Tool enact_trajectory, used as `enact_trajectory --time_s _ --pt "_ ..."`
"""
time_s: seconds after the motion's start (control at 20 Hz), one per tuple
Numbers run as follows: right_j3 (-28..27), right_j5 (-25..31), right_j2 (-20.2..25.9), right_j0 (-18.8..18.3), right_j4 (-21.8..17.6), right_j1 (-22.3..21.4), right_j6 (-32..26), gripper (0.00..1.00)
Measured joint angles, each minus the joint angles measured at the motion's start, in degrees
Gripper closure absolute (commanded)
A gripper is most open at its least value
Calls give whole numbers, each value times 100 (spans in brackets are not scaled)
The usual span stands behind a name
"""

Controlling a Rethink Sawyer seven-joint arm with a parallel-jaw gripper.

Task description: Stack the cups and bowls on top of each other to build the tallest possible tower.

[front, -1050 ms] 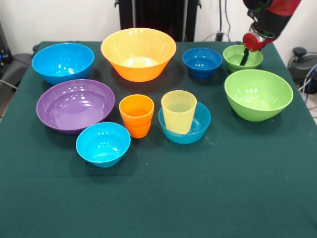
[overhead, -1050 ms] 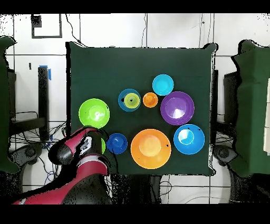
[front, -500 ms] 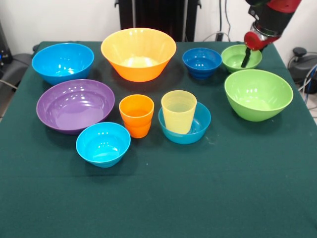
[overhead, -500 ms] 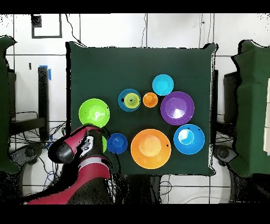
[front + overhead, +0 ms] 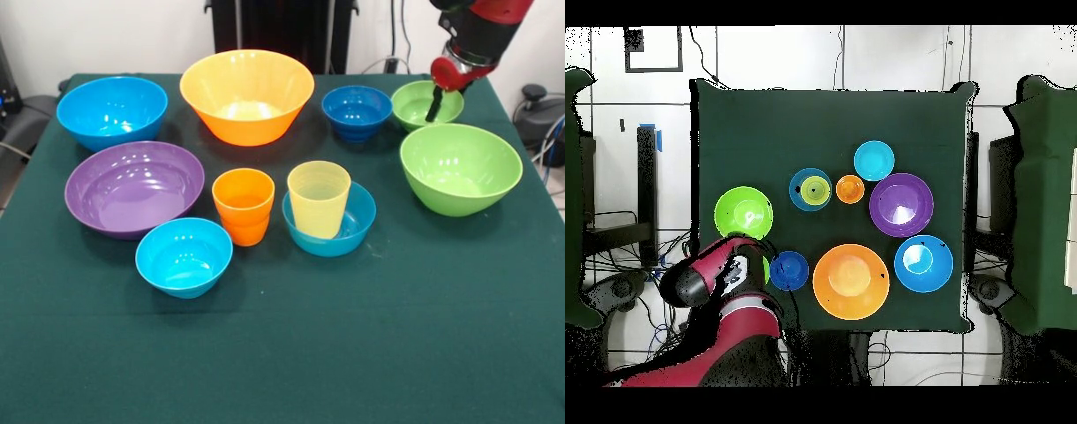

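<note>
My gripper (image 5: pixel 433 104) is at the far right, with one dark finger inside the small lime green bowl (image 5: pixel 413 102), shut on its rim. The arm hides most of that bowl in the overhead view. A small dark blue bowl (image 5: pixel 357 110) sits just left of it, and the large lime green bowl (image 5: pixel 459 166) stands in front. The pale yellow cup (image 5: pixel 318 199) stands in a small light blue bowl (image 5: pixel 360 216), with the orange cup (image 5: pixel 243 205) beside it. Another small light blue bowl (image 5: pixel 184 256) sits near the front.
Along the far side stand the large orange bowl (image 5: pixel 247 93) and the large blue bowl (image 5: pixel 112 110). The purple bowl (image 5: pixel 132 187) sits at the left. Dark green cloth (image 5: pixel 353 353) covers the table. My arm (image 5: pixel 715 290) reaches in over the table's edge.
The gripper and the small lime green bowl have shifted slightly left together. The dark blue bowl has edged left too.
</note>
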Motion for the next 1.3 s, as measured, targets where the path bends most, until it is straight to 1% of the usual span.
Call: enact_trajectory --time_s 0.25,0.3,0.5,0.65,1.3 --pt "100 1 10 -13 10 -215 0 0" --pt "161 1 12 -15 31 -352 0 0" --pt "237 2 18 -14 46 -608 0 0" --pt "237 2 21 -18 46 -669 0 0" --pt "237 2 39 -24 43 -659 0 0"
